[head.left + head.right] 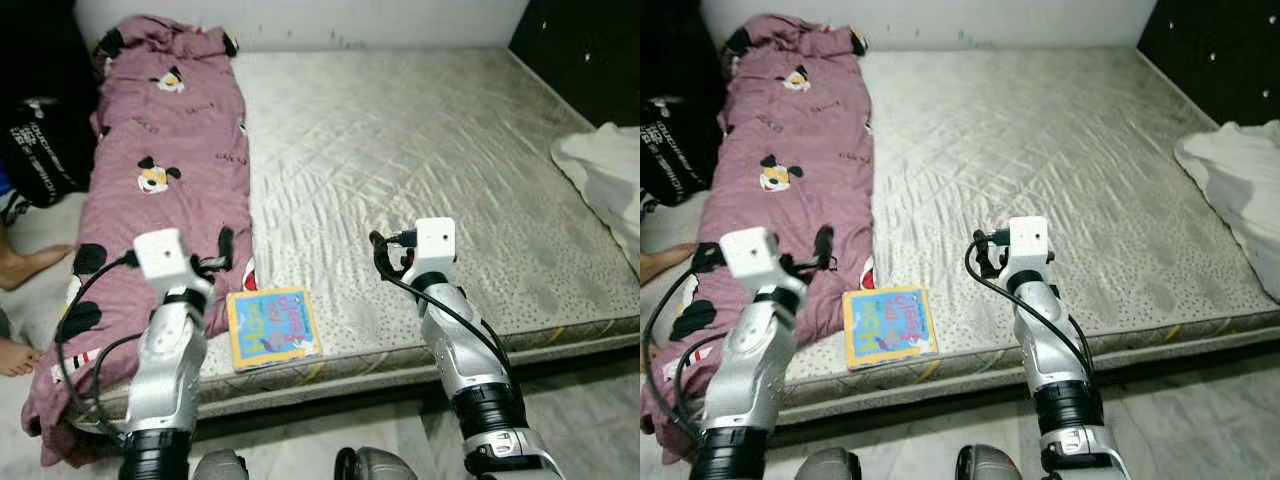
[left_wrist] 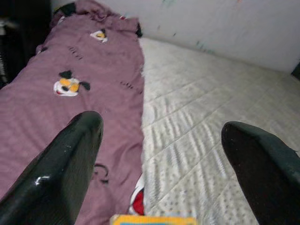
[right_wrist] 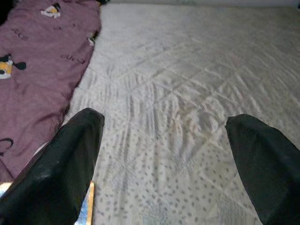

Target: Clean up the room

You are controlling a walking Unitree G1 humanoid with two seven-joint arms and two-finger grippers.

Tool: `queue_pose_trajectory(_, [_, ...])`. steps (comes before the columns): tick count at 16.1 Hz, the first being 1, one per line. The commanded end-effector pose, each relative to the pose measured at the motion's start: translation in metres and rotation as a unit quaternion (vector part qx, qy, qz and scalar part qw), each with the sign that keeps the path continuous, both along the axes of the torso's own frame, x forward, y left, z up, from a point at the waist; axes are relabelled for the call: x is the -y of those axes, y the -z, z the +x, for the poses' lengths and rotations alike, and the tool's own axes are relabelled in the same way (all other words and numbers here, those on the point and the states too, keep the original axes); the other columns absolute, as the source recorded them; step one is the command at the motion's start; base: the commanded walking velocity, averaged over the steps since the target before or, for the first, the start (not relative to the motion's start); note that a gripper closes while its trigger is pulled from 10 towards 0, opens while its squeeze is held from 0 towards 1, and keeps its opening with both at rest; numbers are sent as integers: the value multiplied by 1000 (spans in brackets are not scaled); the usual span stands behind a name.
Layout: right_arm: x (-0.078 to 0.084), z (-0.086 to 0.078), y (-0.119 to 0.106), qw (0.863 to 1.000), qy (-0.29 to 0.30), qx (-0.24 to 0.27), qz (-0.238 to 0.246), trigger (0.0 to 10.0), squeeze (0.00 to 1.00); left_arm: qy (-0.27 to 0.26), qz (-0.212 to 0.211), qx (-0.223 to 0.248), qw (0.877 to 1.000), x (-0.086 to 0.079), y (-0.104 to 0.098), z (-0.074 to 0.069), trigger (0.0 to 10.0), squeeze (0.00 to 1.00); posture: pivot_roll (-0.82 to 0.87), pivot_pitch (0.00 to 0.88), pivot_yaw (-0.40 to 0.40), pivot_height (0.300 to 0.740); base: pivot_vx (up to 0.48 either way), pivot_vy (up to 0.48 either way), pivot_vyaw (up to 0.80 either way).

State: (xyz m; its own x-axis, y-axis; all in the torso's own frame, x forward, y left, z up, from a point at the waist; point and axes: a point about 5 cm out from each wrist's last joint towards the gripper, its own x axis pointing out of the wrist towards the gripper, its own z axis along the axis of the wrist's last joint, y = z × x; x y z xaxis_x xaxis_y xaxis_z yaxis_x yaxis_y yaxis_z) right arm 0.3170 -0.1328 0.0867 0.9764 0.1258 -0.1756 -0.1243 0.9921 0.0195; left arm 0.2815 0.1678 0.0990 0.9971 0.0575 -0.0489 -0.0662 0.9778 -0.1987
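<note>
Mattress, bare and quilted, carries a purple blanket along its 9 o'clock side. Picture book lies at the near edge, just beside the blanket. Left gripper and right gripper hover above, 2 fingers spread wide, empty. White cloth sits at 3 o'clock.

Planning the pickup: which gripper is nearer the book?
Left. The left gripper, fingers open, hovers just beyond the book's far left corner, at the blanket's edge. The right gripper, also open, is over bare mattress, off the book's right side.
</note>
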Motion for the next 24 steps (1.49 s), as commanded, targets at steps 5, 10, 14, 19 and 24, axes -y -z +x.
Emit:
queue_pose_trajectory(5, [-3,-3,-4,1000,-14,-1,-2,10000,0,3,2,6,1000,2,-6,1,10000,0,19,116,-51,740,0,0,0])
queue_pose_trajectory(10, [-4,-2,-5,1000,-25,-1,-7,10000,0,4,4,7,1000,3,-8,2,10000,0,18,110,-54,714,0,0,0])
queue_pose_trajectory(14, [-6,-1,-5,999,-33,-2,-10,10000,0,6,8,11,1000,6,-9,3,10000,0,19,100,-56,669,0,0,0])
queue_pose_trajectory(19, [-7,-1,-4,999,-40,-4,-12,10000,0,9,12,15,1000,8,-10,5,10000,0,20,92,-54,629,0,0,0])
queue_pose_trajectory(24, [-8,0,-3,999,-42,-7,-11,10000,0,7,16,19,1000,8,-12,6,10000,0,19,93,-53,629,0,0,0])
